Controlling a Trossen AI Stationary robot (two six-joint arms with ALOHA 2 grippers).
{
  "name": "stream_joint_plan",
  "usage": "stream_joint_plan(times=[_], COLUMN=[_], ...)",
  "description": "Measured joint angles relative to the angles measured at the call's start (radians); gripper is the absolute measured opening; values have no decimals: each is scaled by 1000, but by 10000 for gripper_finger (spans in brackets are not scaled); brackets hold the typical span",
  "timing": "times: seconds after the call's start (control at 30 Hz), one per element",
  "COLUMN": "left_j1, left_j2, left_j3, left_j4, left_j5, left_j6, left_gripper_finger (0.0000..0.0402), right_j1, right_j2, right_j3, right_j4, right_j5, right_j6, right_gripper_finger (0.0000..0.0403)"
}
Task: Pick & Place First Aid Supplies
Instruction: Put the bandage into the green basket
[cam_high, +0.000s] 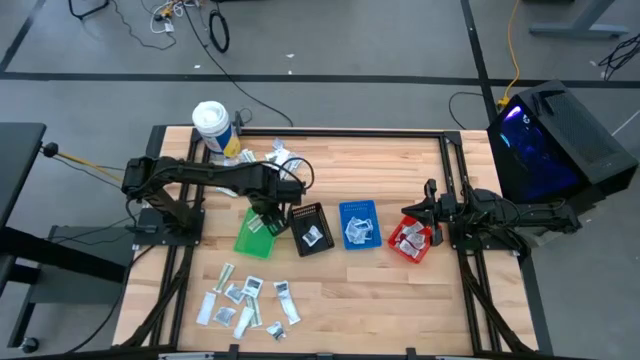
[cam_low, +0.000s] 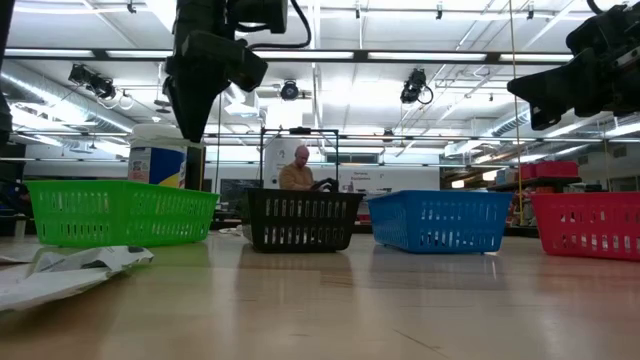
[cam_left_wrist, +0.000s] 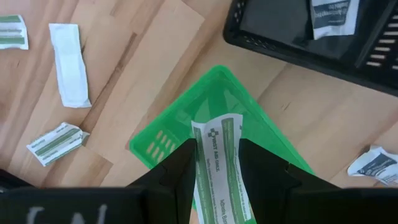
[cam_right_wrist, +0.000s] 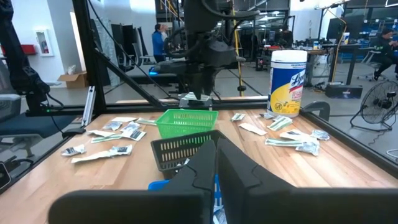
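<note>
So the loose pile of first aid sachets (cam_high: 245, 303) sits by the near edge of the bench (cam_high: 400, 290), left of centre, waiting to be sorted. Looks like one pickup spot feeding a row of bins across the middle: green bin (cam_high: 255, 232), black bin (cam_high: 310, 228), blue bin (cam_high: 359, 223), red bin (cam_high: 411, 240).

The left gripper (cam_left_wrist: 217, 158) hangs right over the green bin with its fingers pinched on a green-printed strip packet (cam_left_wrist: 219, 163), held roughly level. I'd guess that's so it falls straight in when let go. One end of the packet sticks out past the fingers.

The right gripper (cam_high: 428, 190) waits with fingers shut above the red bin by the right edge, holding nothing I can see.

Further back, more sachets (cam_right_wrist: 289, 138) lie by the white wipes tub (cam_high: 211, 124) at the far left corner.

What's in the blue and red bins is just white scraps from above, can't read any print. From table height the mesh walls hide everything inside.
</note>
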Motion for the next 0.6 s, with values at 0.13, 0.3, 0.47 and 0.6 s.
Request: stream_joint_plan(times=[0.13,0.3,0.47,0.6], left_j1=[-30,-64,-86,-97], left_j2=[0,0,1,1], left_j3=[0,-7,-97,-152], left_j4=[2,27,100,106], left_j5=[-11,-11,43,52], left_j6=[-2,-49,-123,-173], left_gripper_finger=[128,129,129,129], right_j1=[0,0,0,0], right_j2=[0,0,0,0], right_j3=[0,0,0,0], right_j4=[0,0,0,0], right_j5=[0,0,0,0], right_j6=[0,0,0,0], right_gripper_finger=[23,23,23,23])
